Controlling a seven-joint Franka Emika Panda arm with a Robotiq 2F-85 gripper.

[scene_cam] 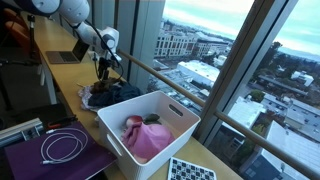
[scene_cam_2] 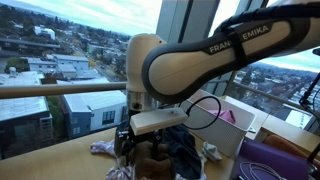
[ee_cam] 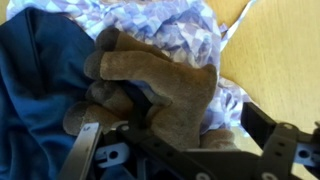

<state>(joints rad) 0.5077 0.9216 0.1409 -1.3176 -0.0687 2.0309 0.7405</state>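
Jaws spread wide and holding nothing. In the wrist view the two fingers come in from the bottom edge, one at lower left and one at lower right, with the brown plush toy [ee_cam: 165,85] between them. Cannot tell whether either finger touches it.

The plush toy sits mid-frame, legs pointing left and curled. It lies on top of a blue cloth [ee_cam: 40,90], which fills the left side. A white-and-purple patterned cloth [ee_cam: 170,20] sits under and behind the plush toy, along the top. Bare wooden surface [ee_cam: 285,60] shows at upper right.

In both exterior views the jaws hang just above the clothes pile [scene_cam: 112,95] [scene_cam_2: 175,155], pointing down. The arm [scene_cam_2: 220,55] reaches across the top of the frame in an exterior view.

Further out in an exterior view, a white bin [scene_cam: 175,105] stands at centre, just beside the pile on its lower right. A pink cloth [scene_cam: 148,140] is bundled inside it. A laptop [scene_cam: 68,55] sits open at upper left, well apart from the pile. A coiled white cable [scene_cam: 62,148] lies on a purple mat [scene_cam: 30,160] at lower left. Windows run along the far edge of the surface.
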